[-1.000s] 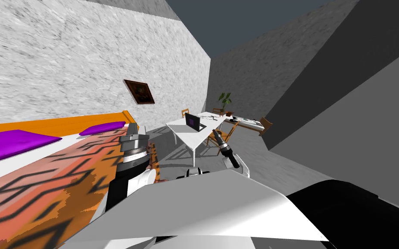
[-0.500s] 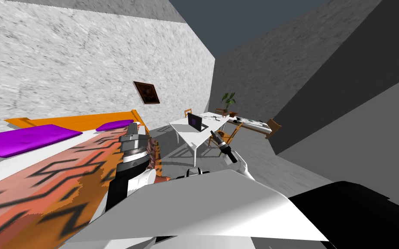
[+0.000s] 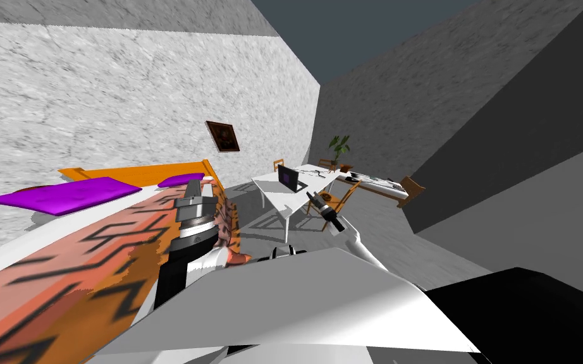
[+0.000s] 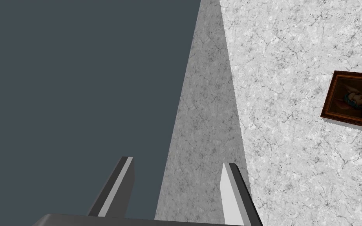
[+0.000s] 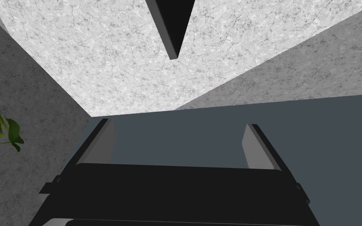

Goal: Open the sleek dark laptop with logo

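The bed (image 3: 94, 253) lies at my left, beside the left tool (image 4: 176, 161), fingers spread, empty. Well ahead, the laptop (image 3: 291, 179) stands on the white counter (image 3: 270, 189), lid apparently raised already. It likely handles light and stiff, its base prone to sliding; take the lid's free edge. The right tool (image 5: 178, 124) is likewise spread, empty. A wooden chair (image 3: 342, 193) crowds the counter's right side.
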{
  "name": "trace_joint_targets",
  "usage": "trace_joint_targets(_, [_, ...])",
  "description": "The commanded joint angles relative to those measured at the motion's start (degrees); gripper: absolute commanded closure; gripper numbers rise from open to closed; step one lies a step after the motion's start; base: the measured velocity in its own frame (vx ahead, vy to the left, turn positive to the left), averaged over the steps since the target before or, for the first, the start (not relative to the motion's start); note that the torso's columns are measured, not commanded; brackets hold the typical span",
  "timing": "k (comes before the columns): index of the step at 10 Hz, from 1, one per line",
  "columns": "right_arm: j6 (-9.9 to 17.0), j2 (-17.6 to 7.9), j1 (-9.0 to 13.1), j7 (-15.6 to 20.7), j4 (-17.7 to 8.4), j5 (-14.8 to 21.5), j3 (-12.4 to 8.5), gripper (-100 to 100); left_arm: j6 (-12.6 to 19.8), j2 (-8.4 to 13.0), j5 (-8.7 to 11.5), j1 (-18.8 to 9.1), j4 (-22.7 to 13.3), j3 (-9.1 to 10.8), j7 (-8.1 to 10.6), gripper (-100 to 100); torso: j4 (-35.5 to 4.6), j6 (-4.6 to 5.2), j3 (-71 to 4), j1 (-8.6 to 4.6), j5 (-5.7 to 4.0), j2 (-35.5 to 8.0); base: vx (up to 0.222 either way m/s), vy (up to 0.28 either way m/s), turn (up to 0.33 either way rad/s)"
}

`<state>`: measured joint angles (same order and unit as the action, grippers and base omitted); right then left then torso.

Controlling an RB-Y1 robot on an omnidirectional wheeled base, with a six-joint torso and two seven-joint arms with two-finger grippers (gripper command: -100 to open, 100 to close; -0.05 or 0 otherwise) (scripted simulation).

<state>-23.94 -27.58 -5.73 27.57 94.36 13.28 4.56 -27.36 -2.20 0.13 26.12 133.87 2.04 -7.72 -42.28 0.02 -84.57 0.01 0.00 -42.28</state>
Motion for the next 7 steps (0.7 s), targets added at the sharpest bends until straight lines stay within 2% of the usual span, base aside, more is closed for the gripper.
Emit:
trace_joint_targets(1, [0.37, -1.88, 2.22, 2.22, -3.5, 0.71, 0.46, -100, 0.0, 0.0, 0.0, 0.0, 0.0, 0.0, 0.0, 0, -0.01, -0.04, 0.0, 0.0, 0.0, 0.0, -0.009, 0.003, 0.068])
trace_joint_targets(3, [1.61, -5.06, 6.43, 5.86, -7.75, 2.04, 1.52, -100, 0.0, 0.0, 0.0, 0.0, 0.0, 0.0, 0.0, 0, -0.01, -0.03, 0.0, 0.0, 0.0, -0.01, -0.016, 0.015, 0.142])
trace_joint_targets(4, [1.61, -5.06, 6.47, 5.96, -9.0, 2.04, 1.52, -100, 0.0, 0.0, 0.0, -0.01, 0.0, 0.0, 0.0, 0, -0.01, -0.05, 0.0, 0.04, 0.02, -0.01, -0.013, 0.016, 0.079])
trace_joint_targets(5, [2.18, -6.58, 8.72, 7.8, -11.29, 2.71, 2.11, -100, 0.0, 0.0, 0.0, 0.0, 0.0, 0.0, 0.0, 0, 0.0, 0.01, 0.01, 0.0, 0.0, -0.02, -0.013, 0.023, 0.099])
trace_joint_targets(6, [2.18, -6.58, 8.72, 7.8, -11.84, 2.71, 2.11, -100, 0.0, 0.0, 0.0, 0.0, 0.0, 0.0, 0.0, 0, -0.01, -0.03, 0.0, 0.01, 0.0, -0.01, -0.009, 0.02, 0.064])
trace_joint_targets(7, [2.71, -8.07, 11.03, 9.61, -13.98, 3.39, 2.74, -100, 0.0, 0.0, 0.0, 0.0, 0.0, 0.0, 0.0, 0, 0.0, 0.0, 0.0, -0.02, 0.0, 0.0, -0.013, 0.025, 0.113])
